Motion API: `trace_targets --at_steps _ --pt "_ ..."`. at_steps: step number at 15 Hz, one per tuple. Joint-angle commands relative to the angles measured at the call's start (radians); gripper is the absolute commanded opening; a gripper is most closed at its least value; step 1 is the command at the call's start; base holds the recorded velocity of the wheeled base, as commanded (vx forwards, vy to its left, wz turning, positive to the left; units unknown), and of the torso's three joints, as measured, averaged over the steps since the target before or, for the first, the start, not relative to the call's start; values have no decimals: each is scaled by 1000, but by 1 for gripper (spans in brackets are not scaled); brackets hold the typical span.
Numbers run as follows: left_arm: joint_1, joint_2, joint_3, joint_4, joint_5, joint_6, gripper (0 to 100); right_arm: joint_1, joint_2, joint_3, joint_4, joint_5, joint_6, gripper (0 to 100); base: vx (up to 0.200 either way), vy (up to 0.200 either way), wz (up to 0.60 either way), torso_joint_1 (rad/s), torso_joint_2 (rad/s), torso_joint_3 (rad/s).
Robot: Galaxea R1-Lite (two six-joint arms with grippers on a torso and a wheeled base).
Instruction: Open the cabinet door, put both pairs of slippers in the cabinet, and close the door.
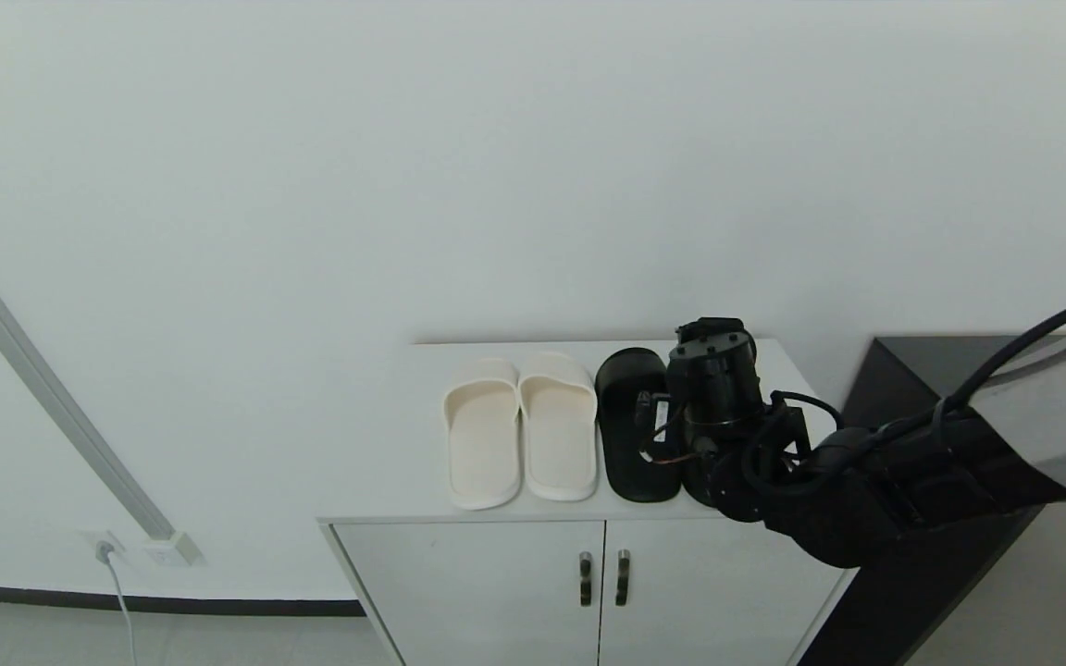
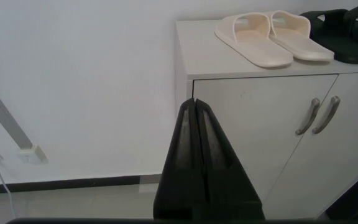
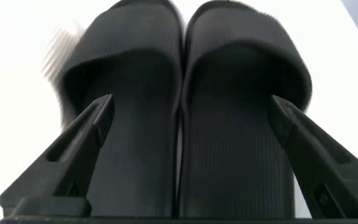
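Head view: cabinet [image 1: 468, 573] doors are shut, with the handles [image 1: 602, 577] side by side at centre. On its top, the cream slippers [image 1: 519, 430] lie at 9 o'clock of the black slippers [image 1: 633, 425], just beside them. The right pincer [image 3: 191, 102] is spread, its fingers flanking the black pair. The left pincer [image 2: 195, 106] is pressed together, apart from the cabinet front.

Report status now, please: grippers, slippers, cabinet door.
Right gripper open around black slippers. Left gripper shut, holding nothing. Cabinet doors shut; white slippers on top.
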Motion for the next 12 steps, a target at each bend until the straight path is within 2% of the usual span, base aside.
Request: trace_targets --at_steps 1,7,11,12 --pt "0 1 0 0 0 0 0 -18 46 -26 -21 0 -19 100 0 0 0 0 0 0" --pt "0 1 0 0 0 0 0 -64 176 -104 -133 0 -126 100 0 0 0 0 0 0" --pt "1 1 0 0 0 0 0 -75 218 -164 -147 0 -133 100 0 0 0 0 0 0" --pt "0 1 0 0 0 0 0 -75 221 -173 -147 0 -134 0 0 0 0 0 0 0"
